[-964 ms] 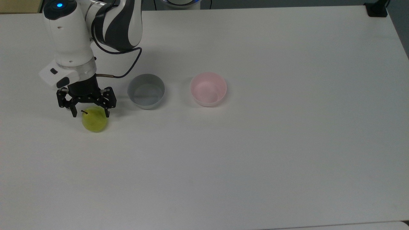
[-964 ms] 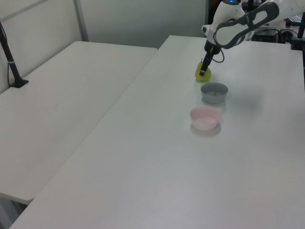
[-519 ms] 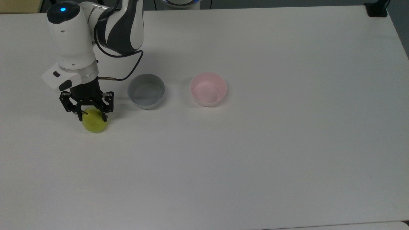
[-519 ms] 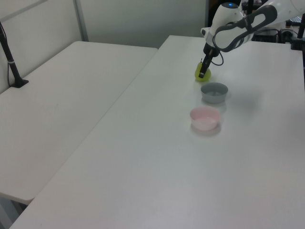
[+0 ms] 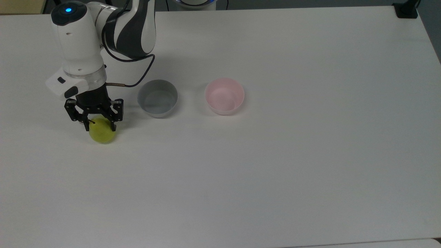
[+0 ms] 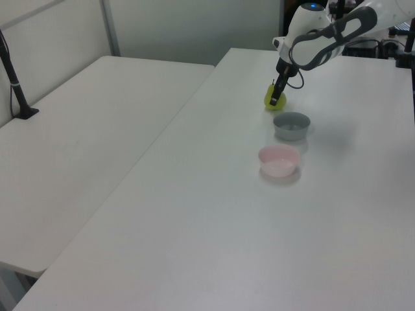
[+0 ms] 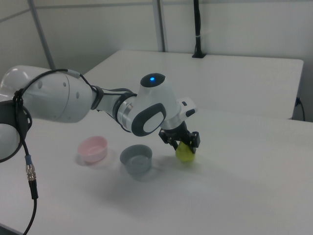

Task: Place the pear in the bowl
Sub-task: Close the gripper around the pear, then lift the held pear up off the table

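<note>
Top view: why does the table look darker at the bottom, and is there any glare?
In the top view the table shades grey toward the bottom edge, with no hard glare; the bowls cast faint shadows. In the right view a soft shadow lies under the grey bowl, and the pear shows a small sheen.

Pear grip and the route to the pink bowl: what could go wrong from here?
1. The hand pinches the round, glossy pear around its wide body; it may slip out on lifting.
2. The grey bowl sits between the pear and the pink bowl in the top view; a low carry could knock it, or the drop could land there.
</note>
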Controlling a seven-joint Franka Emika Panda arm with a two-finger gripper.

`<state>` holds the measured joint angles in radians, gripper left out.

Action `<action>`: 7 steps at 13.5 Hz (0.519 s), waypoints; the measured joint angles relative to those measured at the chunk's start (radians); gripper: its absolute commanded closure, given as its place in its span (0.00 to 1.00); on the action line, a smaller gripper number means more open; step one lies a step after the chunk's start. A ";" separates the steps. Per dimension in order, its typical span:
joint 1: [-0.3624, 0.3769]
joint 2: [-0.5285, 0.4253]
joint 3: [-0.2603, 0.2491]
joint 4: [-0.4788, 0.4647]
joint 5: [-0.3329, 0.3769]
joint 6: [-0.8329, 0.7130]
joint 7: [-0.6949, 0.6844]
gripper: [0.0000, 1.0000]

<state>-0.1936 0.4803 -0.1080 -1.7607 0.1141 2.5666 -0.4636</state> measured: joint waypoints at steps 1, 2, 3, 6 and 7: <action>0.000 -0.007 0.000 0.003 -0.003 -0.013 0.000 0.87; 0.000 -0.018 0.000 0.007 -0.008 -0.037 -0.001 0.87; 0.000 -0.032 0.000 0.013 -0.017 -0.073 -0.001 0.87; 0.000 -0.083 0.000 0.068 -0.047 -0.261 -0.001 0.87; 0.000 -0.098 0.000 0.094 -0.054 -0.326 -0.001 0.87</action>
<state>-0.1934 0.3819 -0.1080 -1.6665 0.0601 2.2405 -0.4644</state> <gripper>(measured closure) 0.308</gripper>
